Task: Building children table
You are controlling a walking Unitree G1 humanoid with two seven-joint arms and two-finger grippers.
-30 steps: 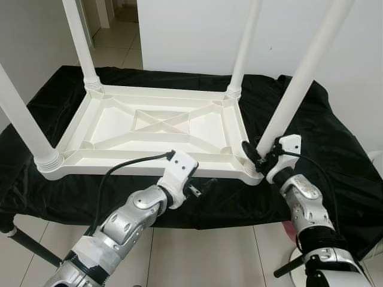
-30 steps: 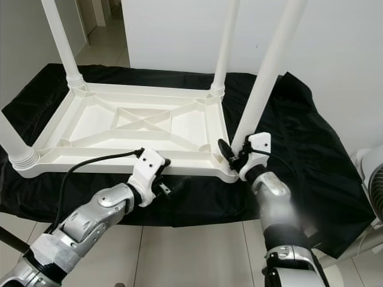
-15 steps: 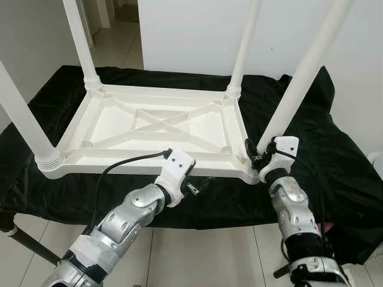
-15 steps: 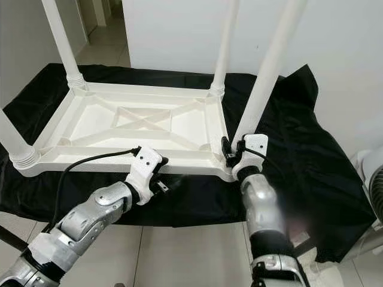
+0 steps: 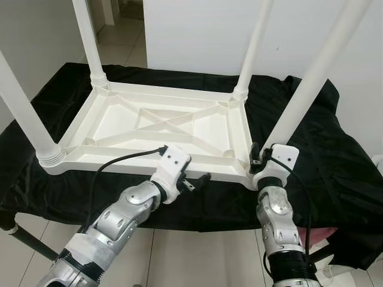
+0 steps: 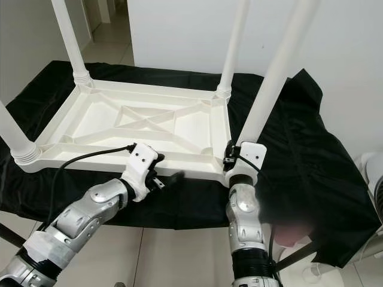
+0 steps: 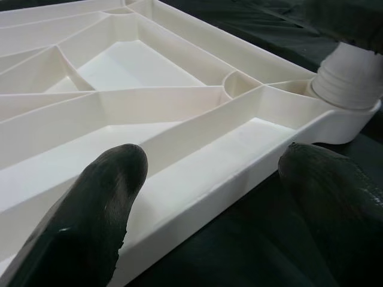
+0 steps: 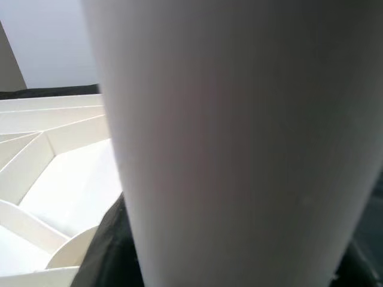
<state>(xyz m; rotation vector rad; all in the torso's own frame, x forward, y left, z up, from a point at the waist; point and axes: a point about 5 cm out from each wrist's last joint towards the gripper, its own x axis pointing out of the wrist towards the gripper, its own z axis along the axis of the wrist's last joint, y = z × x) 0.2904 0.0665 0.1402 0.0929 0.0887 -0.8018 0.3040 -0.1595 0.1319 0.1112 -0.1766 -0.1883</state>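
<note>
A white plastic children's table lies upside down on a black cloth, with its legs pointing up. My right gripper is at the base of the near right leg and is shut on it. In the right wrist view that leg is very close, with one dark finger beside it. My left gripper is open at the table's near rim, close to the leg's socket. In the left wrist view its fingers straddle the rim with nothing held.
The near left leg, far left leg and far right leg stand upright in their corners. A white wall is behind and tiled floor below. A white fan stands at the right and a black bar at the lower left.
My right arm has swung in leftward and now stands nearly upright under the near right leg's base. The left gripper stays at the near rim. The camera shifted slightly.
</note>
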